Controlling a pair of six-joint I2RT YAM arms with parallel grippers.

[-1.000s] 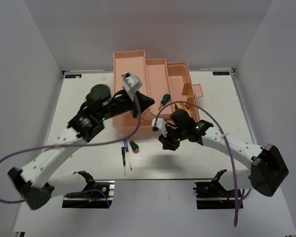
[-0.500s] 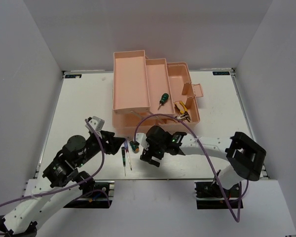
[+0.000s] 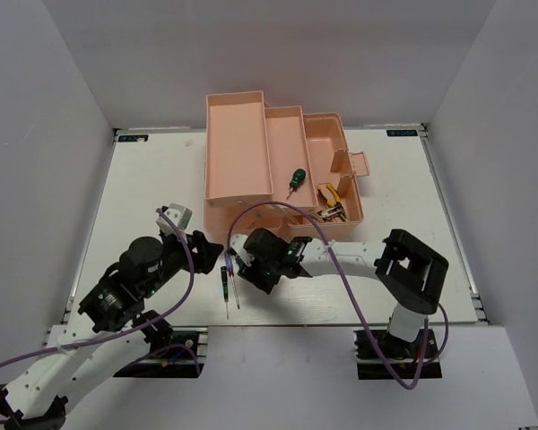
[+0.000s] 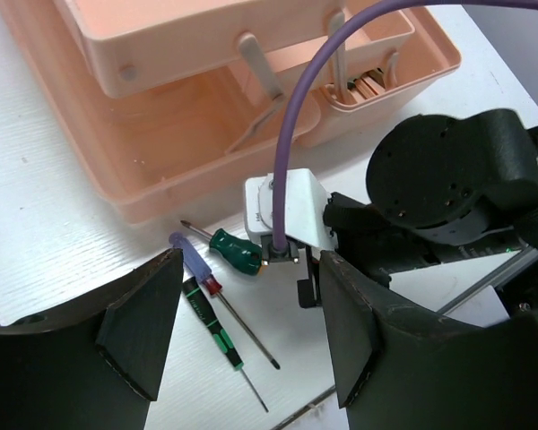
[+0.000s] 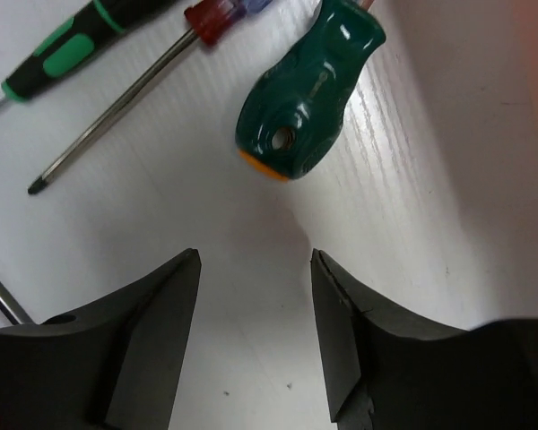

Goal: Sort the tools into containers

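White walls are closing in a pale worktop where the peach toolbox is standing open, trays stepped apart so each compartment is reachable. A green-handled screwdriver and yellow pliers are lying inside. The right fingers are hovering spread and empty just short of a stubby green screwdriver on the worktop, probably lining up a grasp; the left fingers are hanging spread, holding nothing, above two slim screwdrivers beside it.

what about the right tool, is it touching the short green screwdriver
Apart. The right wrist view shows bare table between the right tool and the short green screwdriver.
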